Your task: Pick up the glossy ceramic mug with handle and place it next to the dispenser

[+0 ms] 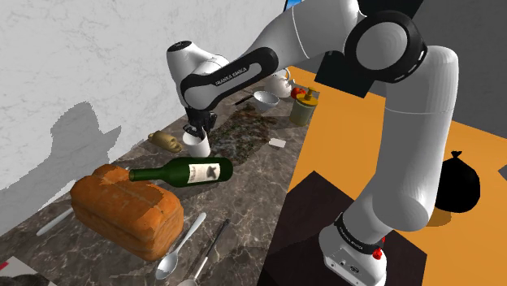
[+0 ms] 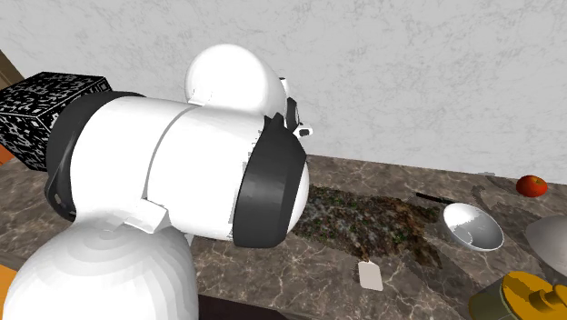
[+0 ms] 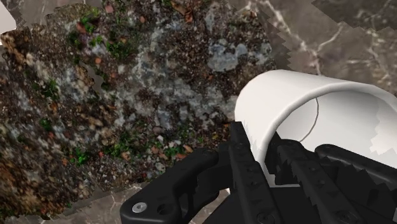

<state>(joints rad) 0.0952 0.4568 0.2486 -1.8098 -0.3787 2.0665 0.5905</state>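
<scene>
The mug (image 1: 197,148) is plain white and sits low over the dark marble counter (image 1: 244,171), beside a patch of mottled brown-green debris. My black gripper (image 1: 196,132) comes down on it from above. In the wrist view the gripper (image 3: 264,149) is shut on the mug (image 3: 299,95), with one finger outside the wall and one inside the rim. Its handle is hidden. I cannot tell whether the mug touches the counter. The olive dispenser (image 1: 303,107) with a yellow top stands at the counter's far end, also seen from the second exterior view as the dispenser (image 2: 527,295).
A green wine bottle (image 1: 183,171) lies just in front of the mug, with a bread loaf (image 1: 126,210) and a spoon (image 1: 180,244) nearer. A tan object (image 1: 165,140) lies by the wall. A bowl (image 1: 264,100) and a white teapot (image 1: 280,81) stand near the dispenser. A tomato (image 2: 532,185) lies by the wall.
</scene>
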